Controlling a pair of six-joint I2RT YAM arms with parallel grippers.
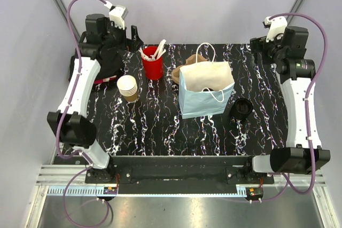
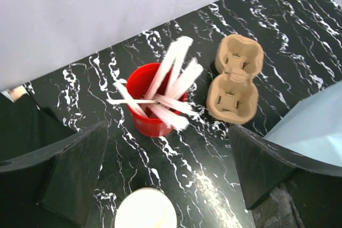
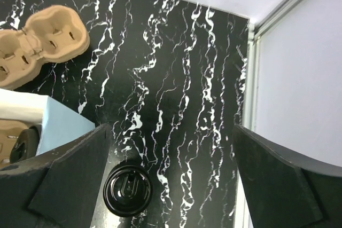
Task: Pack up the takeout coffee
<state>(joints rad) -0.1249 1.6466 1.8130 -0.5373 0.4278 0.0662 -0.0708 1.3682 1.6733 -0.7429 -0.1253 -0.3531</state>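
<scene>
The stack of takeout coffee cups (image 1: 127,87), tan kraft paper with white insides, stands upright on the left of the black marbled table. Its white rim shows at the bottom edge of the left wrist view (image 2: 145,211). My left gripper (image 1: 131,41) is open and empty, held high at the back left, above and behind the cups; in its own view (image 2: 168,169) the jaws stand wide apart. My right gripper (image 1: 262,46) is open and empty at the back right, and its view (image 3: 171,174) looks down on the table.
A red cup of white utensils (image 1: 152,62) stands behind the coffee cups. A light blue paper bag (image 1: 206,92) stands open mid-table, with the brown pulp carrier (image 1: 189,63) behind it. A black lid (image 1: 243,108) lies right of the bag.
</scene>
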